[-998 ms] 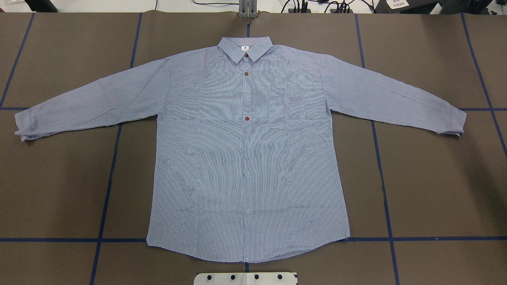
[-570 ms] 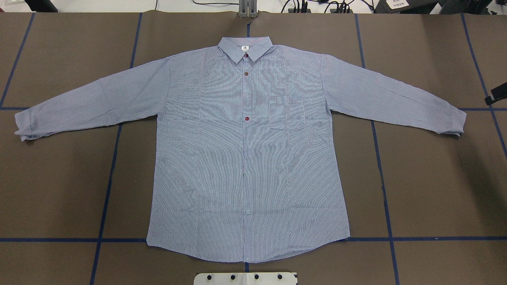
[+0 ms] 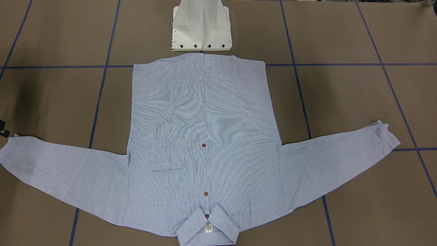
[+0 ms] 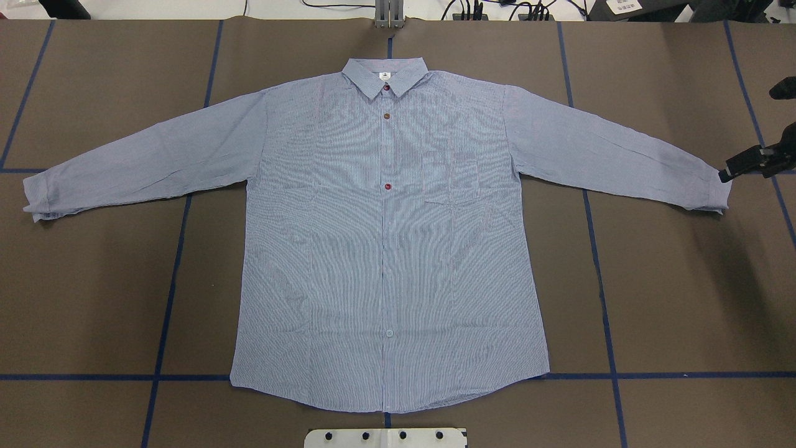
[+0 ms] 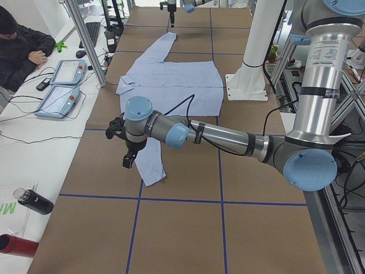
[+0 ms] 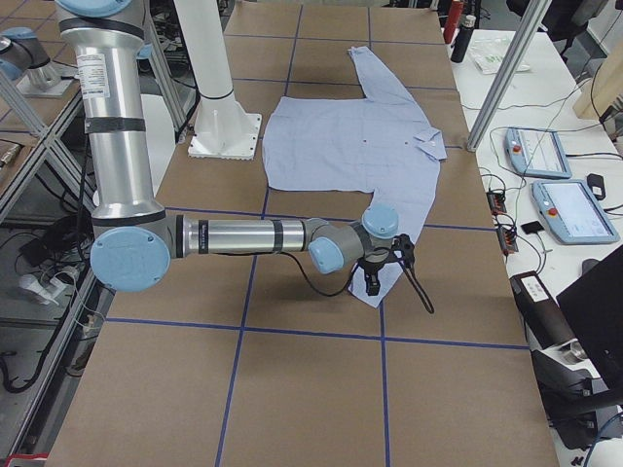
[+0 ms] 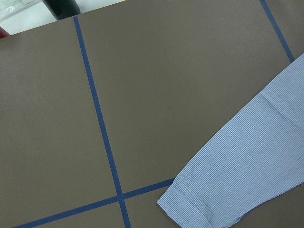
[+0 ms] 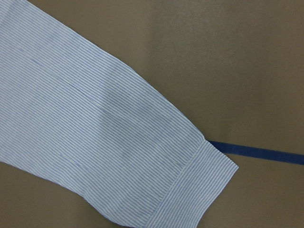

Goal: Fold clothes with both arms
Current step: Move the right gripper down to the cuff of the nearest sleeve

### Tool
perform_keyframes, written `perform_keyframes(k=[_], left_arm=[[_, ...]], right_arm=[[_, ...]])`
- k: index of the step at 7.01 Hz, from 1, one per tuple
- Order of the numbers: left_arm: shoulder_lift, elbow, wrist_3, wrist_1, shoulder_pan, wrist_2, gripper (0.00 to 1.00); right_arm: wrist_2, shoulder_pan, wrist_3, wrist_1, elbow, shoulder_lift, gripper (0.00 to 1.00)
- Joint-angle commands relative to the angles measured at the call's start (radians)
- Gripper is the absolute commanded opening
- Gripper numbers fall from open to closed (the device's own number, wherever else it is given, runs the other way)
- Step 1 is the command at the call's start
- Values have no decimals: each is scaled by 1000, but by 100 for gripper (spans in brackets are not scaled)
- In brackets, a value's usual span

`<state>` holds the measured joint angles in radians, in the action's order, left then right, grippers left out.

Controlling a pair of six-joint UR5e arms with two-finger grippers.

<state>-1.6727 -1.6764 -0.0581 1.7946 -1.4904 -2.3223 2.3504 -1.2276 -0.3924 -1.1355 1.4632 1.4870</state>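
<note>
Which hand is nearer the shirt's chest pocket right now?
Right. The right hand is at the cuff on the pocket side; the left hand is by the far cuff, across the whole shirt.

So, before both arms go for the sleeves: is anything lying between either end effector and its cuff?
Nothing visible does. The right end effector is right beside one cuff of the shirt. The left end effector hangs near the other cuff. Only bare brown table shows around both.
</note>
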Motion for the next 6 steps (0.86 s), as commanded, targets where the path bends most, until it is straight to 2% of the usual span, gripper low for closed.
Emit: perform_keyframes(k=[1, 4, 6], left_arm=[[-1, -6, -2, 0, -1, 0, 99], [-7, -5, -2, 0, -1, 0, 99], [-10, -8, -2, -1, -1, 0, 99]], right_arm=[[-2, 28, -16, 2, -20, -2, 100], [-54, 82, -16, 2, -76, -37, 100], [-56, 86, -13, 3, -95, -37, 100]])
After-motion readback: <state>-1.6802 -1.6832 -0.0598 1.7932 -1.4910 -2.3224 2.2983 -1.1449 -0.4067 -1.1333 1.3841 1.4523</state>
